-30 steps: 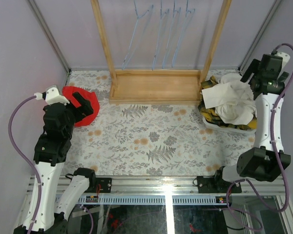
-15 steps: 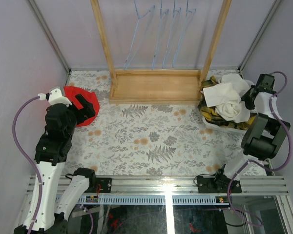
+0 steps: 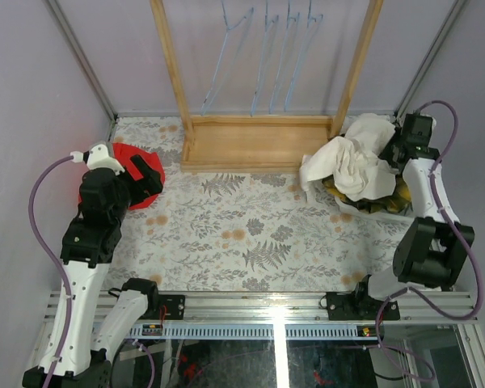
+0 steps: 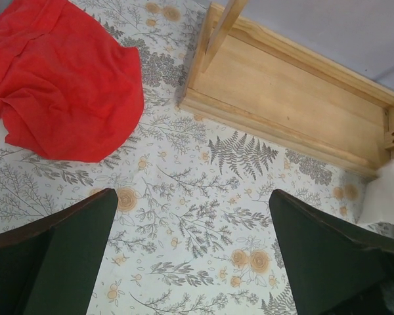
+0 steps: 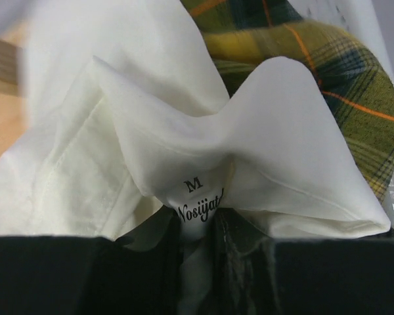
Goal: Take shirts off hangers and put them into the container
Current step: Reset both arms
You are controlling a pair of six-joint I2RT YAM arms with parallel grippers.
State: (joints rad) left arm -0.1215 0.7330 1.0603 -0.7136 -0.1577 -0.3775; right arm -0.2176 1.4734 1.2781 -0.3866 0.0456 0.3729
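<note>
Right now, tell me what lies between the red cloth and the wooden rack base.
Only bare floral table cover separates the red cloth from the wooden rack base. The left wrist view shows it best.

Walls: plain pale lilac panels on the left, back and right.
Table cover: cloth printed with ferns and flowers.
Furniture: wooden rack against the back wall.
Light: glare on the near metal rail.
</note>
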